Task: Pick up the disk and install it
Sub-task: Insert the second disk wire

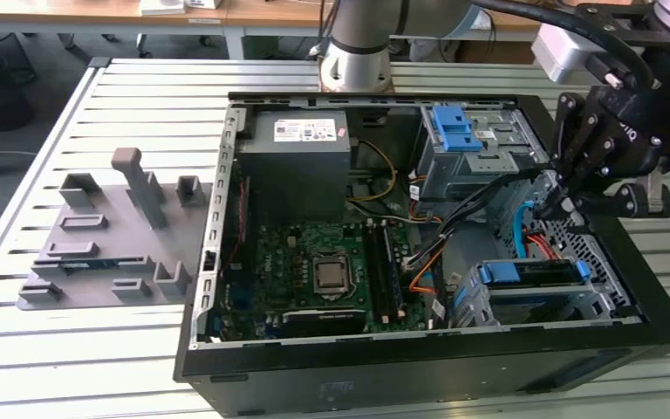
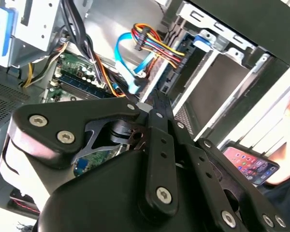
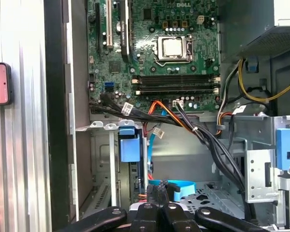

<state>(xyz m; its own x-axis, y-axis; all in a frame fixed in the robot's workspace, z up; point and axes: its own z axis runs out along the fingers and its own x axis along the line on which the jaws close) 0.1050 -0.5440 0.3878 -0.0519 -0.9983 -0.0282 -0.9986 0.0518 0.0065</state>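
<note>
Black gripper (image 1: pixel 564 208) linkages hang inside the open computer case (image 1: pixel 428 367), above its drive-bay corner; its fingertips (image 3: pixel 157 193) look pressed together with nothing between them. Just beside the gripper, the disk (image 1: pixel 529 275) sits in the metal cage at that same corner of the case, its blue carrier showing. Orange and blue cables (image 2: pixel 135 63) run past it. Farther across the case lies the green motherboard (image 1: pixel 311 266). Outside the case, a grey fixture plate (image 1: pixel 114 244) rests on the slatted counter (image 1: pixel 32 175).
</note>
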